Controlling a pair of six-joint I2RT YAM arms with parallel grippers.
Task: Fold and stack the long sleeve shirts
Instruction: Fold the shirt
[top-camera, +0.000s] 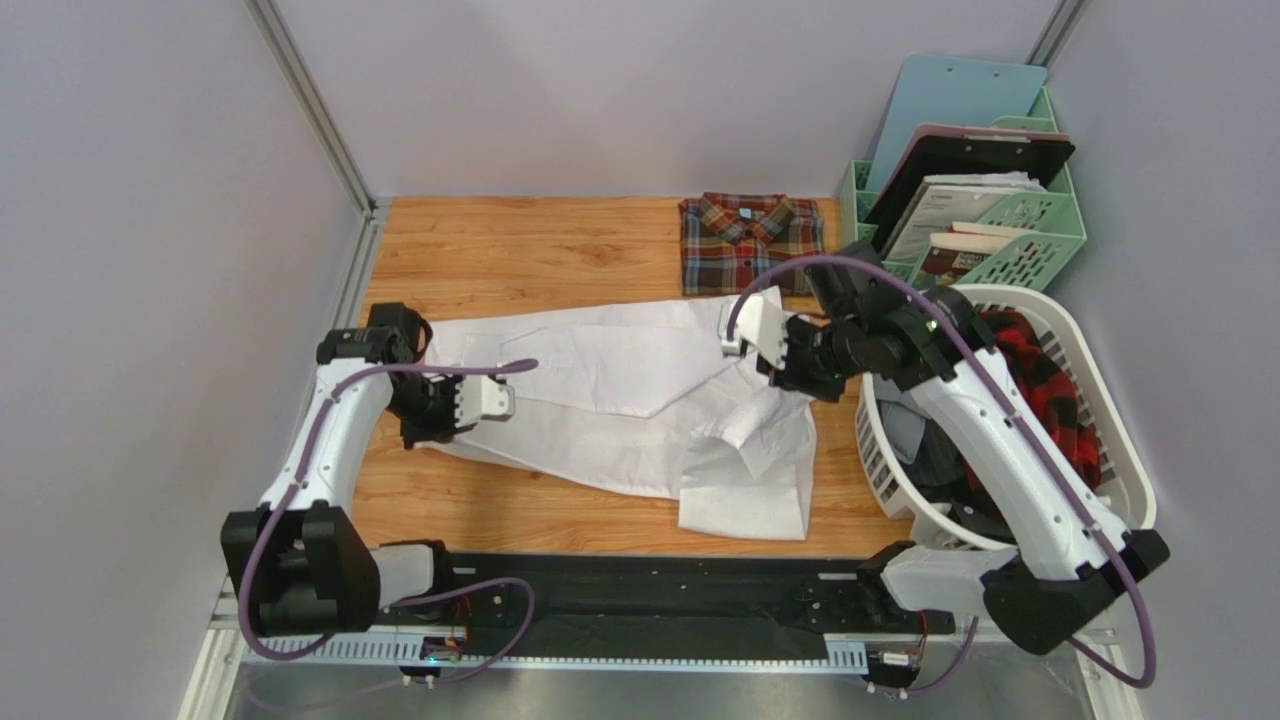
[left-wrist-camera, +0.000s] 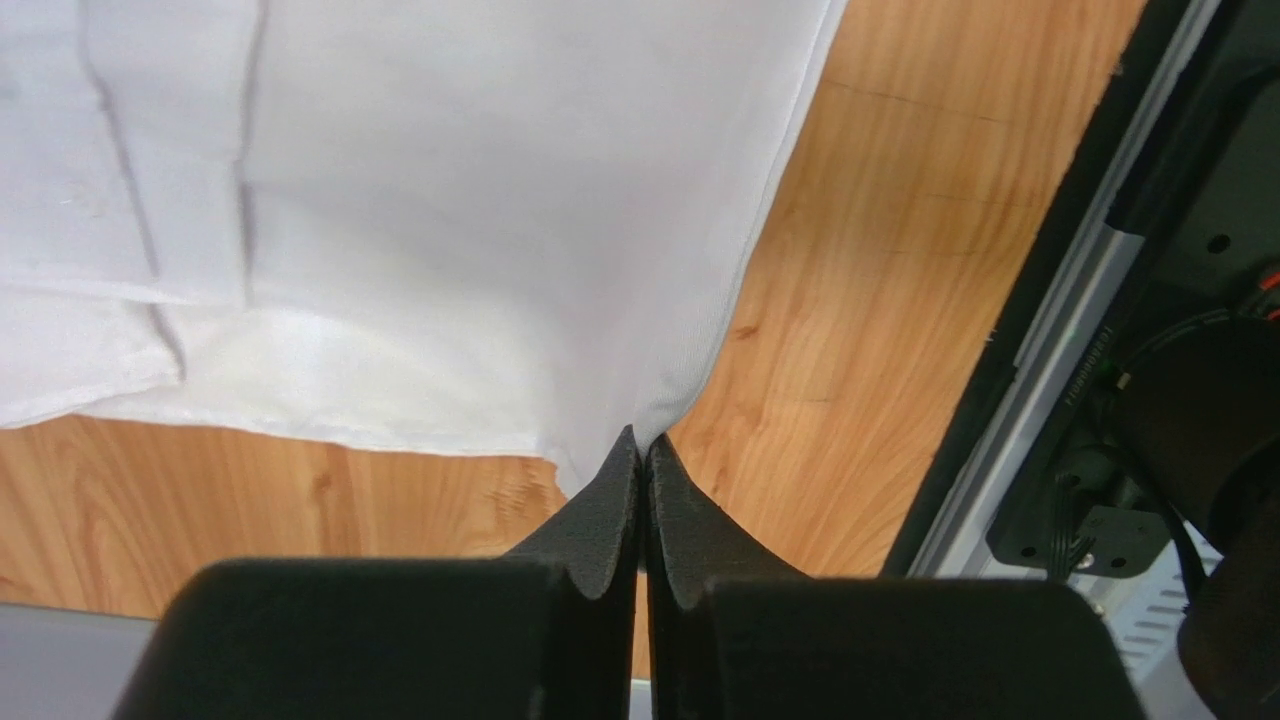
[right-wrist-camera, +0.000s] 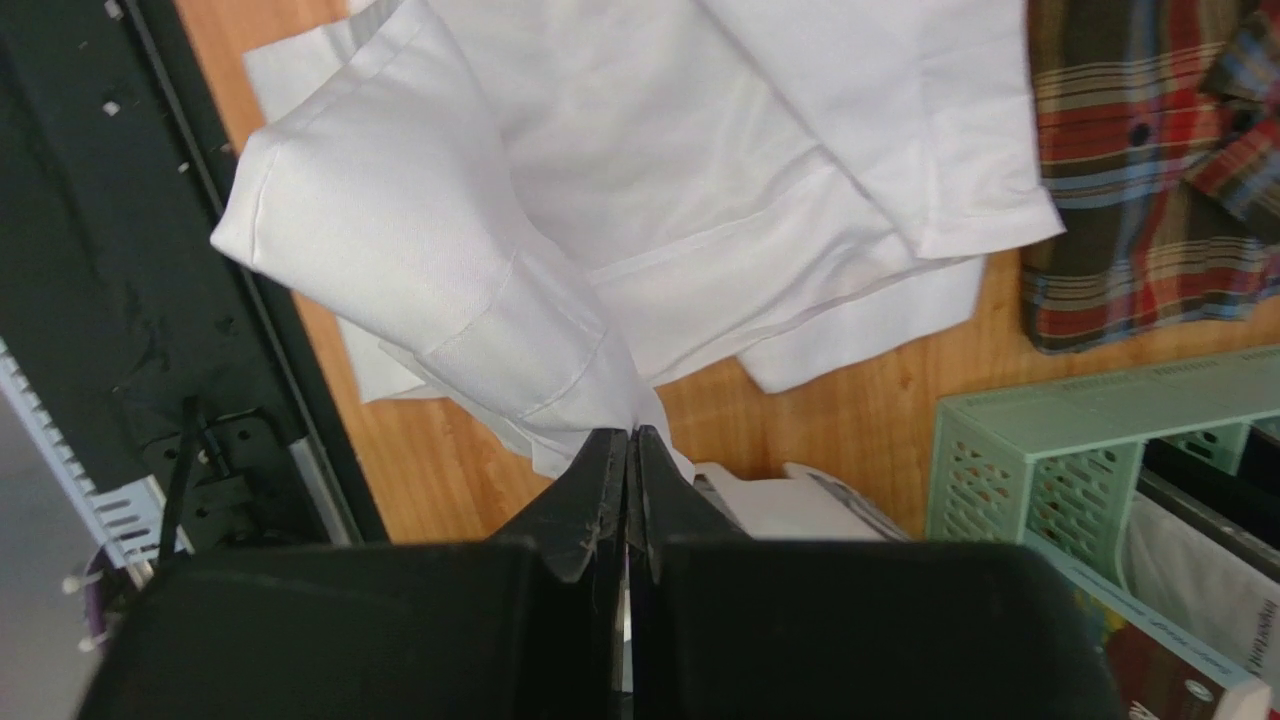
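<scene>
The white long sleeve shirt (top-camera: 631, 398) lies spread and partly folded across the middle of the wooden table. My left gripper (top-camera: 484, 405) is at its left side, shut on a corner of the hem (left-wrist-camera: 643, 443). My right gripper (top-camera: 751, 333) is at the shirt's right end, shut on bunched cloth (right-wrist-camera: 631, 435) just below a cuffed sleeve (right-wrist-camera: 451, 300), which is lifted off the table. The plaid long sleeve shirt (top-camera: 748, 240) lies folded at the back of the table, collar up; its edge shows in the right wrist view (right-wrist-camera: 1157, 165).
A white laundry basket (top-camera: 887, 450) holding red and dark clothes stands at the right, close to my right arm. A green desk organizer (top-camera: 1037, 240) with clipboards and papers is at the back right. A black rail (top-camera: 661, 585) runs along the near edge. Grey walls enclose the table.
</scene>
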